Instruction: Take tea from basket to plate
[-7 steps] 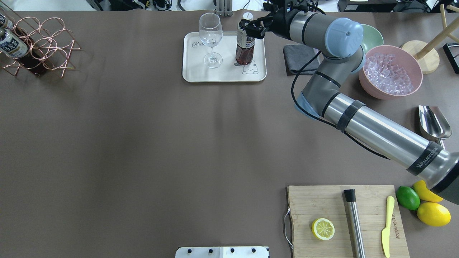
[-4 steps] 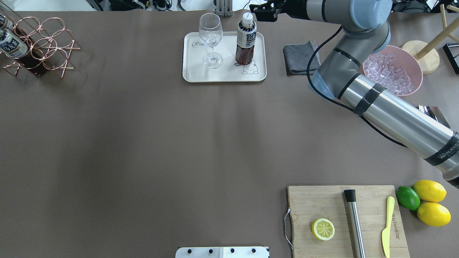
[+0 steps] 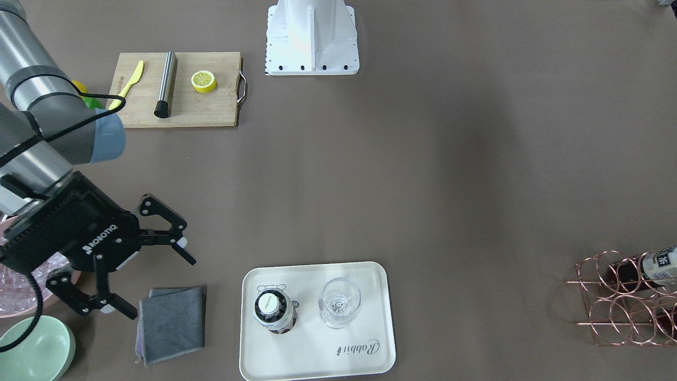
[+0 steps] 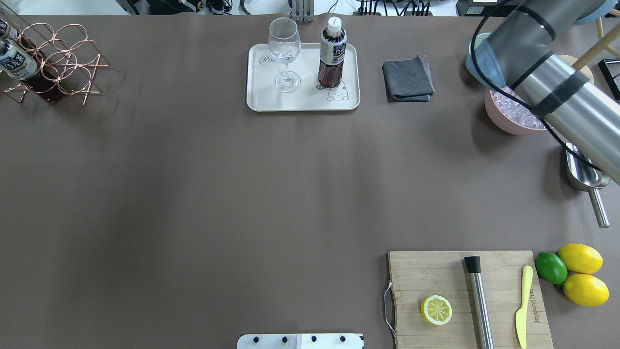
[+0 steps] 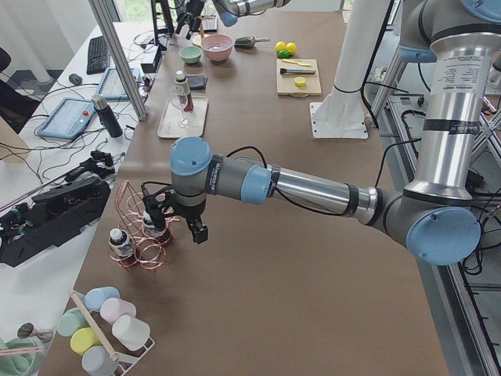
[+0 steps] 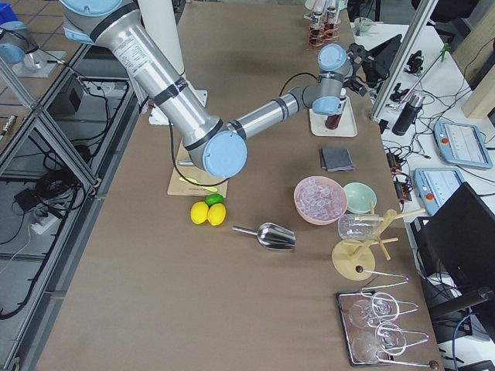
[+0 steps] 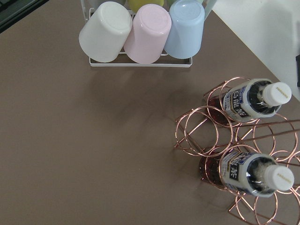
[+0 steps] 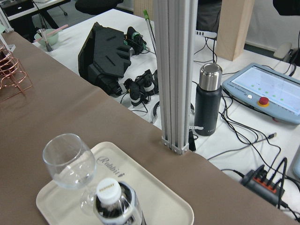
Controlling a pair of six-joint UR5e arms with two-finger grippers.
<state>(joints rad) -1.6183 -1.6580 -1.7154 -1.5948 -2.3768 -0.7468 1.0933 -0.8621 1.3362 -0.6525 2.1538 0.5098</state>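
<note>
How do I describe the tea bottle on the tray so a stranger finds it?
On the brown table, find the cream tray. Two things stand on it; unlike the clear glass, the tea bottle is dark, with a white cap.

**Tech A:** What was the finish on the basket (image 4: pixel 60 65)?
**Tech B:** Glossy copper-toned wire. The tea (image 4: pixel 332 53) was in clear smooth plastic with a white cap. The plate (image 4: pixel 264 92) was matt cream.
**Tech A:** And the rest?
**Tech B:** The cloth (image 4: pixel 408 78) was grey fabric, the cutting board (image 4: pixel 416 276) bare wood, and the scoop (image 4: pixel 586 177) polished metal.

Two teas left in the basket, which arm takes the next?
Left, probably. The left gripper hangs at the basket, wrist view on both teas; the right gripper sits open beside the grey cloth, far across.
</note>
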